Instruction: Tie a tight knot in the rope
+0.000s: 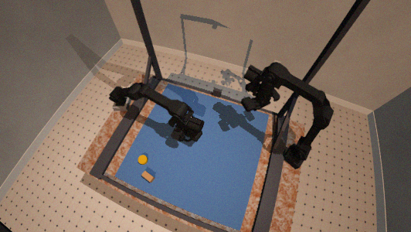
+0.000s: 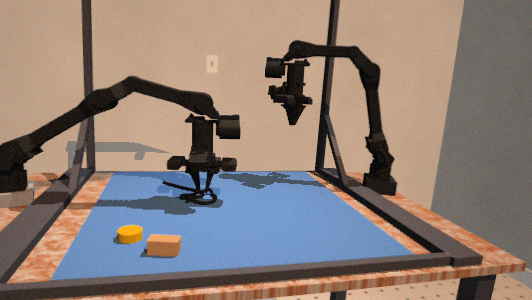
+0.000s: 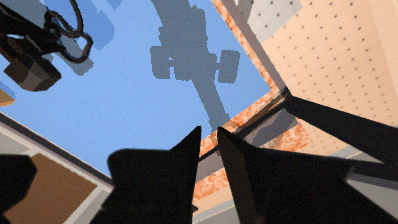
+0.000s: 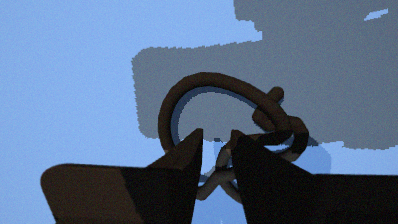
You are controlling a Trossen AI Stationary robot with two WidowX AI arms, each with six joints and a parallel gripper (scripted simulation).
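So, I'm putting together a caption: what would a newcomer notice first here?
Probably the dark looped rope on the blue mat, beneath the right gripper. Then the left gripper, raised high across from it. The yellow disc and orange block stand out near the mat's front left corner in the exterior view.

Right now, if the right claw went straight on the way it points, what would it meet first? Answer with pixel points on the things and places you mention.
Most likely the rope (image 2: 216,198) (image 3: 91,50) (image 4: 207,78), lying under the right claw (image 1: 187,131) (image 2: 202,190) (image 4: 216,135). Depth is unclear; a tip might pass inside a loop to the blue mat (image 1: 201,174) (image 2: 300,225) (image 3: 120,110) (image 4: 65,75).
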